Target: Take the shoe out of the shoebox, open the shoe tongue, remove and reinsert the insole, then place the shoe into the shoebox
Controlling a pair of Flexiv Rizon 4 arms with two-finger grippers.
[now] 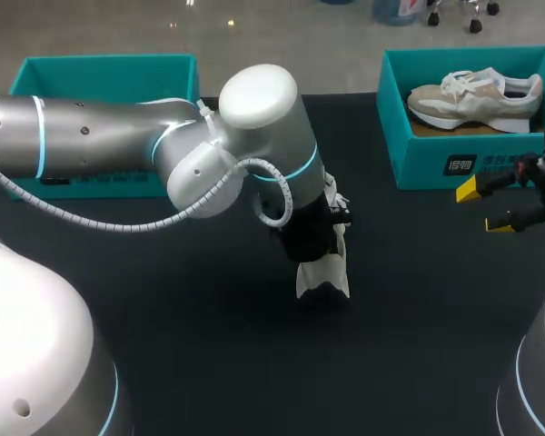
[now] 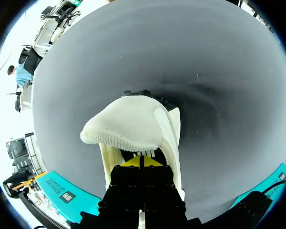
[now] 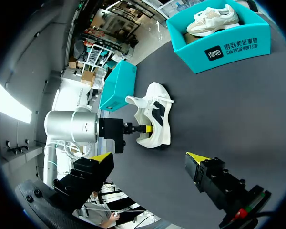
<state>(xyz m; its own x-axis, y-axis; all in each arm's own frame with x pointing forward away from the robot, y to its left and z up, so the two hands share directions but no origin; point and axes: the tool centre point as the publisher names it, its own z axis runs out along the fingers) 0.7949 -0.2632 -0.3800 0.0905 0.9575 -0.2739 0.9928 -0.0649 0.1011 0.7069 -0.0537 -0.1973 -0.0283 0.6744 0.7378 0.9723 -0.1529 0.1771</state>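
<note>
Silver left arm (image 1: 118, 136) angles down into white shoe (image 1: 323, 274).

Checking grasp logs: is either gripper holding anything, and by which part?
The left gripper is closed inside the white shoe's opening, at the insole; the right gripper is open, empty.

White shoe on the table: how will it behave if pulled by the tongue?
The knit-looking upper suggests it is light, so the shoe may slide on the smooth table. Its tongue curls over, so it is likely floppy. It sits upright and low, so tipping seems unlikely.
</note>
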